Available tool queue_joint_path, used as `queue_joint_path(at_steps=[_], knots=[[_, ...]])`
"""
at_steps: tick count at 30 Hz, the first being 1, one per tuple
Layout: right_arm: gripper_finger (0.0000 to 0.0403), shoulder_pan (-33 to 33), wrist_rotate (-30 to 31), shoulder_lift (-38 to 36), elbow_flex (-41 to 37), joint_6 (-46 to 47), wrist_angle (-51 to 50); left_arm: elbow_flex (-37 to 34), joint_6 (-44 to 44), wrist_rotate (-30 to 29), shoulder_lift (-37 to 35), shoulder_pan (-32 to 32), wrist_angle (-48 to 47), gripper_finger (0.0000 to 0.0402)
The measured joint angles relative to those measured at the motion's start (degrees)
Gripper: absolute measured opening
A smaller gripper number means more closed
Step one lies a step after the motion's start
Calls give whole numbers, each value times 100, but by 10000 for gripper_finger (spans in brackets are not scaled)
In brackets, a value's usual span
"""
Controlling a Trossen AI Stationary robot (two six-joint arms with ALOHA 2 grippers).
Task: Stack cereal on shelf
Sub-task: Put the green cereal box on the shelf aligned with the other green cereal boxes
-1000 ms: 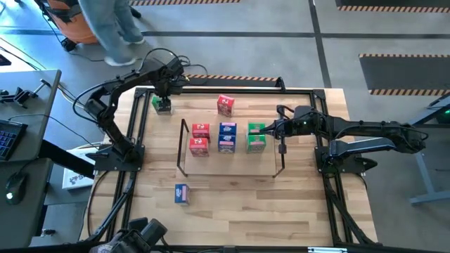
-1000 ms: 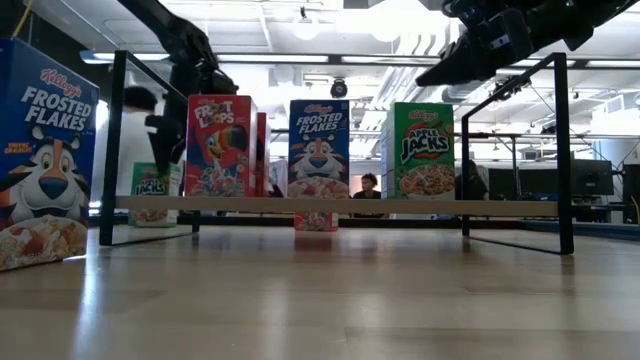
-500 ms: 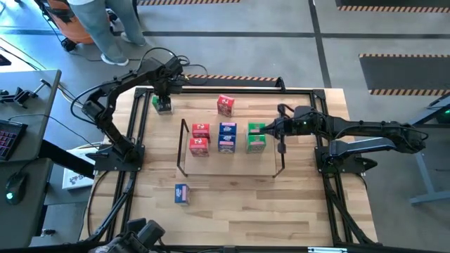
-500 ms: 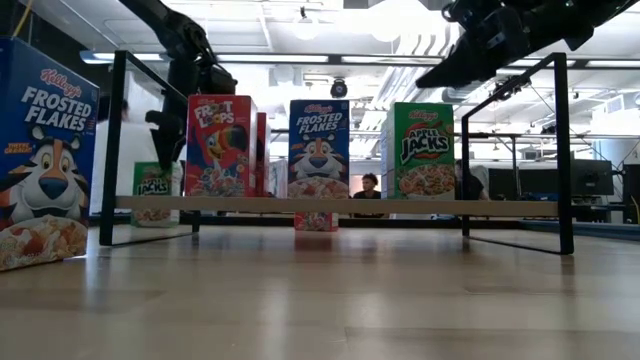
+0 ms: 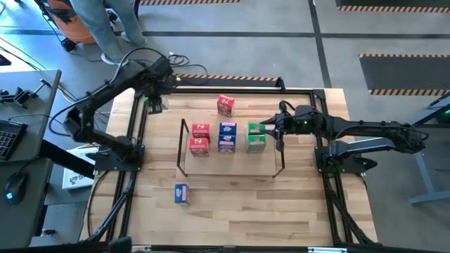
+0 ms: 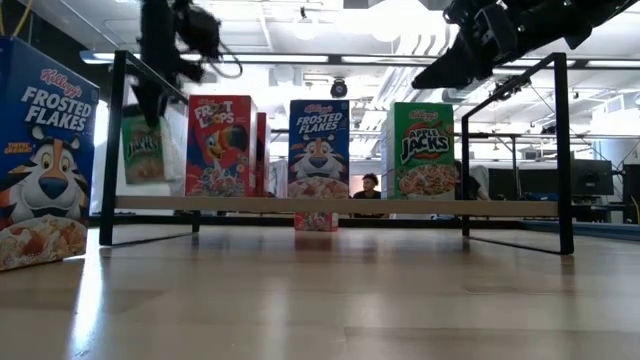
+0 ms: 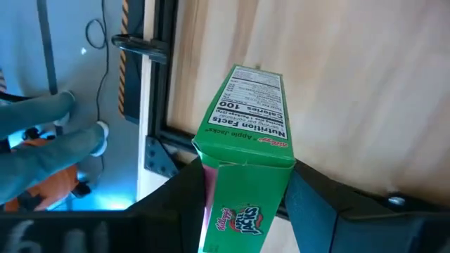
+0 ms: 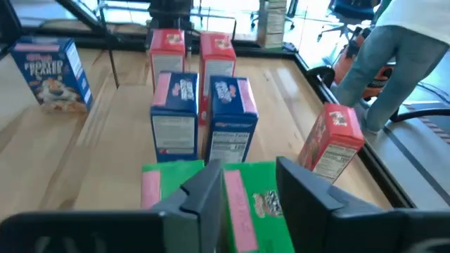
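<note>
My left gripper [image 5: 153,100] is shut on a green Apple Jacks cereal box [image 6: 143,150] near the table's far left corner, above the tabletop. The black wire shelf [image 5: 183,149] stands mid-table and carries red [image 5: 200,138], blue [image 5: 227,136] and green boxes [image 5: 255,136], two of each, standing upright on its board [image 6: 330,205]. My right gripper [image 5: 276,133] is open, just right of and above the shelf's green boxes [image 8: 253,204], touching nothing. A red box [image 5: 226,105] and a blue box [image 5: 181,193] stand loose on the table. My left gripper pinches the green box between its two fingers [image 7: 179,204] on two opposite faces, at its upper end [image 7: 242,211]. The fingers come from above, pointing down. The box hangs below them, lifted clear of the table and slightly tilted, its printed front toward the table's near edge.
A black rail frame [image 5: 138,133] borders the tabletop. A person's legs [image 5: 105,28] show on the floor beyond the far left corner. The loose blue box stands between the shelf and the near edge [image 5: 239,211].
My left gripper has risen with the green box and gone a little toward the table's left edge. The box, which stood on the table, now hangs clear above the shelf board's level.
</note>
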Motion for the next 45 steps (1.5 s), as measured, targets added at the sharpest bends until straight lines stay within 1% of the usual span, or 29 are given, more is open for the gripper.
queue_joint_path(at_steps=[3,5,7,9,11,13,17,19,23,26,29,33,36,41,45], knots=[[145,35,-3,0,12,41,172,347,-578,4,-214,-334,-600,148],[164,134,-6,1,13,39,262,675,-1019,7,-291,-582,-990,148],[186,255,-9,66,14,39,563,1041,-1396,92,-315,-862,-1260,148],[212,368,-14,178,16,57,869,1378,-1738,211,-328,-1177,-1182,148],[237,448,-22,367,18,227,1291,1736,-1936,582,-312,-1472,-1231,148],[261,477,-64,599,39,468,1589,2091,-2191,787,-247,-1778,-1212,148],[292,490,-191,1227,544,928,1576,2585,-2641,841,3,-2400,-1210,148],[297,490,-306,1587,951,943,1451,2729,-2826,846,171,-2680,-1214,148],[299,490,-332,2322,1905,887,928,2883,-2985,839,577,-3161,-1236,147],[299,490,-357,2836,2634,770,526,2978,-2987,840,912,-3419,-1186,147],[299,490,-466,3319,3221,749,304,3057,-2947,784,1086,-3589,-1206,147],[299,492,-504,3805,3757,812,306,3173,-2889,752,1212,-3723,-1207,147],[299,501,-595,4088,4091,842,302,3306,-2923,845,1240,-3776,-1205,147],[299,501,-708,4464,4626,946,306,3566,-2976,852,1234,-3784,-1188,147],[301,501,-710,4649,4945,989,299,3616,-2987,841,1234,-3784,-1140,147]])
